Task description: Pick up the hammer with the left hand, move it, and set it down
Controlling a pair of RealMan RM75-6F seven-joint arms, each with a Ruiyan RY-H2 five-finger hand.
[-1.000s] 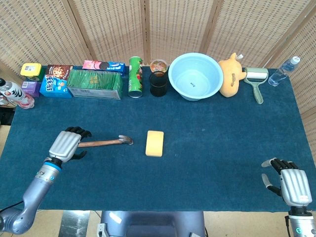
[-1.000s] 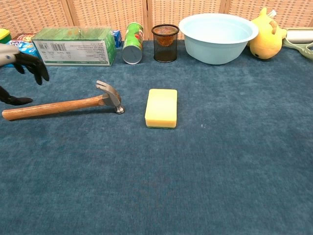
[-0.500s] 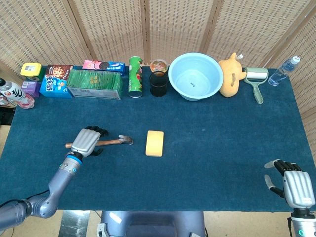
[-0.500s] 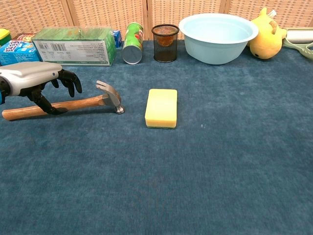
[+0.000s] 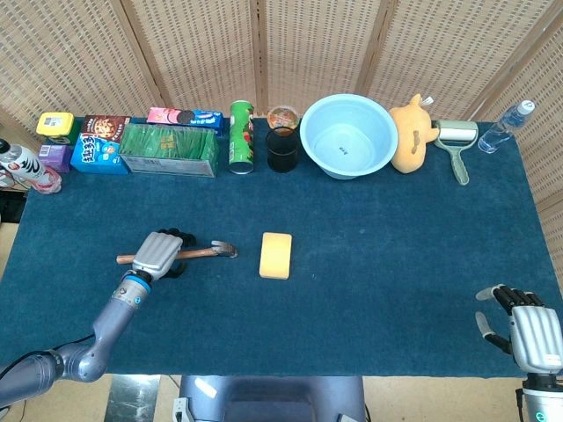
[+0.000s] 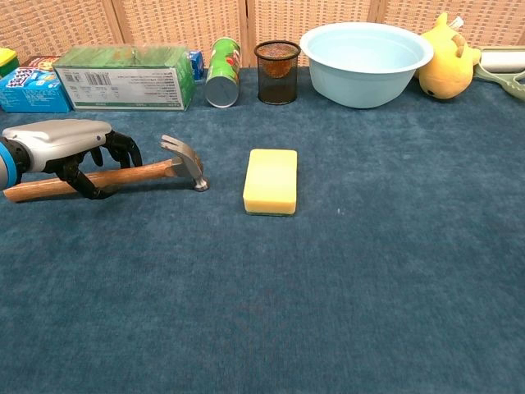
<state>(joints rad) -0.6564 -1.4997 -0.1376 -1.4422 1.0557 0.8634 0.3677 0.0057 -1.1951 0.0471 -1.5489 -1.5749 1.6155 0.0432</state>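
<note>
The hammer [image 5: 207,251] [image 6: 156,171] lies flat on the blue tablecloth at the left, its wooden handle pointing left and its metal head toward the yellow sponge. My left hand [image 5: 158,253] [image 6: 66,141] sits low over the middle of the handle. Its fingers [image 6: 123,149] arch down on the far side and the thumb curls in on the near side, loosely around the wood. My right hand [image 5: 532,330] rests at the table's front right corner with its fingers apart and nothing in it; the chest view does not show it.
The yellow sponge [image 5: 275,255] [image 6: 271,180] lies just right of the hammer head. Along the back stand a green box [image 6: 127,76], a green can [image 6: 221,71], a black mesh cup [image 6: 277,72], a light blue bowl [image 6: 365,61] and a yellow plush toy [image 6: 449,66].
My left hand slid right along the handle from its left end, then dropped lower with its fingers curling closer around the wood. The hammer has not moved. My right hand drifted slightly to the right.
</note>
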